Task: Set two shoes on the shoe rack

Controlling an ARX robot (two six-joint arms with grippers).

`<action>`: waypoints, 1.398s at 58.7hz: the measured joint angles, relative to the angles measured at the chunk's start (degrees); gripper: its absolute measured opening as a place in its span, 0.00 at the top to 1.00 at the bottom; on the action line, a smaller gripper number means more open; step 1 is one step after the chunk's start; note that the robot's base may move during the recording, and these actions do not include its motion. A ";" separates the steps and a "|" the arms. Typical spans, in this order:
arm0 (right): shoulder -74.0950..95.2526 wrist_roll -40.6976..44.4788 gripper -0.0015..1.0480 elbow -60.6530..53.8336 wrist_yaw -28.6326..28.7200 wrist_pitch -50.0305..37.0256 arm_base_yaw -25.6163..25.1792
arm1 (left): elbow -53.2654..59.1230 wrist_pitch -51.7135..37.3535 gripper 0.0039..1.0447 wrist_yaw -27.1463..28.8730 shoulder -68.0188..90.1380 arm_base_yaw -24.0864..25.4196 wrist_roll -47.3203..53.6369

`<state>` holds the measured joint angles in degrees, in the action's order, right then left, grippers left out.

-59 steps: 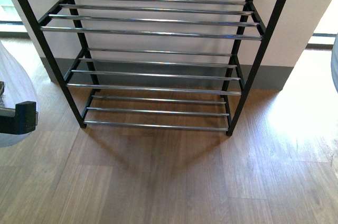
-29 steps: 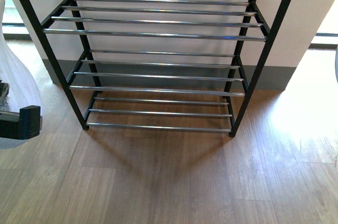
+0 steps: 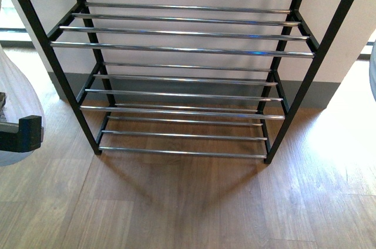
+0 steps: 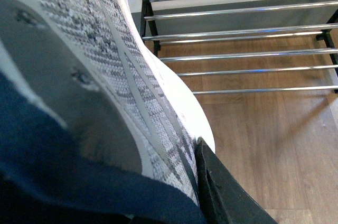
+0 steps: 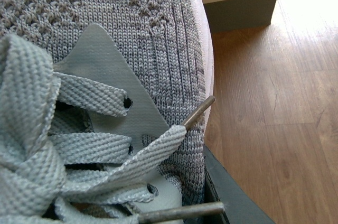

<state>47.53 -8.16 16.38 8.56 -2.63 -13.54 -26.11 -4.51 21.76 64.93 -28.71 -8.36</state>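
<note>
From where I stand I can read no word, brand, number or sign anywhere, not on the grey knit sneaker [image 4: 79, 55] in the left wrist view, not on the other sneaker [image 5: 137, 28] in the right wrist view, and not on the shoe rack [image 3: 182, 50].

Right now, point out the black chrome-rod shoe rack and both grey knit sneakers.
Shoe rack [image 3: 182, 49]: front view, front rod.
Left sneaker [image 4: 90, 39]: left wrist view, knit side.
Right sneaker [image 5: 132, 18]: right wrist view, knit upper.
</note>
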 joint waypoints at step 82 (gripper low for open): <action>-0.02 -0.55 0.95 -0.68 -1.16 -2.01 0.33 | 0.04 0.00 0.99 -0.09 0.00 0.00 0.00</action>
<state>47.51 -8.71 15.70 7.40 -4.64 -13.21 -26.06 -4.51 21.67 64.93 -28.71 -8.36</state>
